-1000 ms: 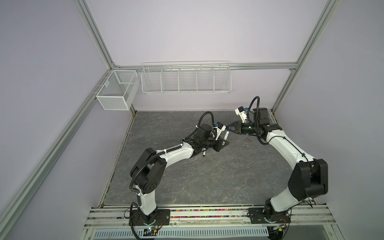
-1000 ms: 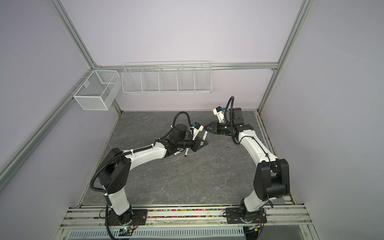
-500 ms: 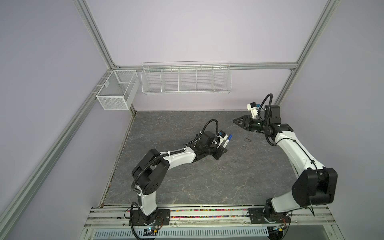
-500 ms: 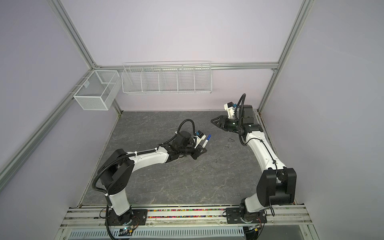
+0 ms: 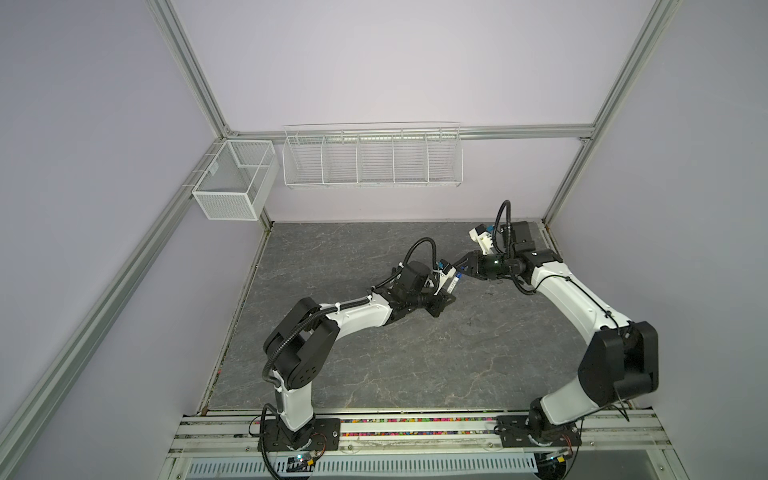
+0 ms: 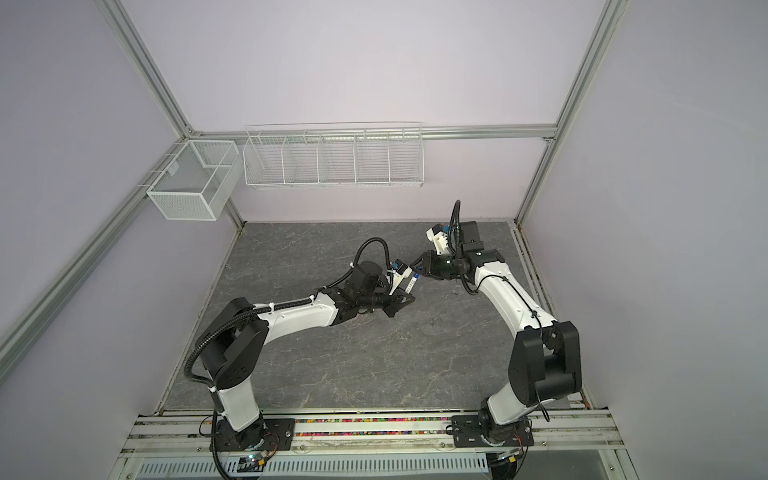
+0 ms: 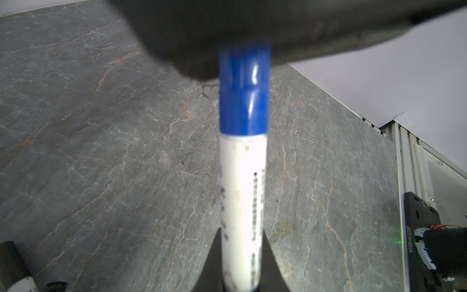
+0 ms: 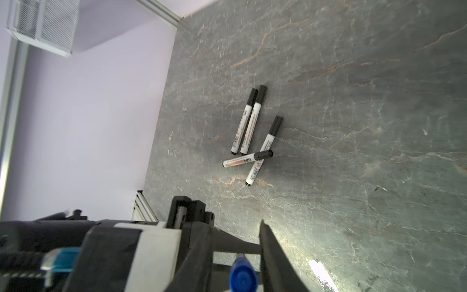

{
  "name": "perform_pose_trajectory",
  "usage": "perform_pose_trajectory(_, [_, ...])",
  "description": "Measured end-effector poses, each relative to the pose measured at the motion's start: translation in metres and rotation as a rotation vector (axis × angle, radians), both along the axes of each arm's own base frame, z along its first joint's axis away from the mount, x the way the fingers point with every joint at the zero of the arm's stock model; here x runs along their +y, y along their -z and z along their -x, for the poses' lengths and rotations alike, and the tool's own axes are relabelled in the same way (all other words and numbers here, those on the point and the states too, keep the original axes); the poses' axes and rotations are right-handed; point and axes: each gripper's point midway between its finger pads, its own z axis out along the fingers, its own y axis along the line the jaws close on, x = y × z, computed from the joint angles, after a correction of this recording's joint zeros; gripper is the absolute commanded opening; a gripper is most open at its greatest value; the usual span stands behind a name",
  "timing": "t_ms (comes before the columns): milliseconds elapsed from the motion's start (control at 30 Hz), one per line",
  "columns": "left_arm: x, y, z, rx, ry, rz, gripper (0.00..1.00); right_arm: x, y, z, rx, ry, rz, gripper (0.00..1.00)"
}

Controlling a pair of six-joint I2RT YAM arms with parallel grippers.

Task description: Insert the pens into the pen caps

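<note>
Four capped pens (image 8: 252,136) lay done on the counter (image 8: 353,101); my left fingers (image 7: 274,273) clamped the blue pen (image 7: 242,202), its cap (image 7: 243,101) seemingly seated, with the right fingers (image 5: 467,266) at its 1 o'clock flanking it, grip unclear.

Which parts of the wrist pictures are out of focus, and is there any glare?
Left wrist view: blue cap and pen soft, table sharp. Right wrist view: four pens sharp, the blue cap blurred, glare patch on the table beside it.

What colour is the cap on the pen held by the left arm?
The cap is plain blue, seen best in the left wrist view.
</note>
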Motion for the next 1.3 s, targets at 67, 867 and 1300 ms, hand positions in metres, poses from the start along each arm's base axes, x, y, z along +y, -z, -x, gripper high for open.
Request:
perform_pose_trajectory(67, [0.000, 0.000, 0.000, 0.000, 0.000, 0.000, 0.00, 0.003, 0.006, 0.003, 0.014, -0.017, 0.015, 0.19])
perform_pose_trajectory(867, [0.005, -0.028, -0.046, 0.102, -0.100, 0.178, 0.00, 0.027, -0.016, -0.034, -0.206, -0.115, 0.027, 0.07])
perform_pose_trajectory(1300, [0.022, 0.010, -0.045, 0.035, -0.185, 0.085, 0.00, -0.014, -0.033, -0.019, -0.091, 0.057, -0.168, 0.66])
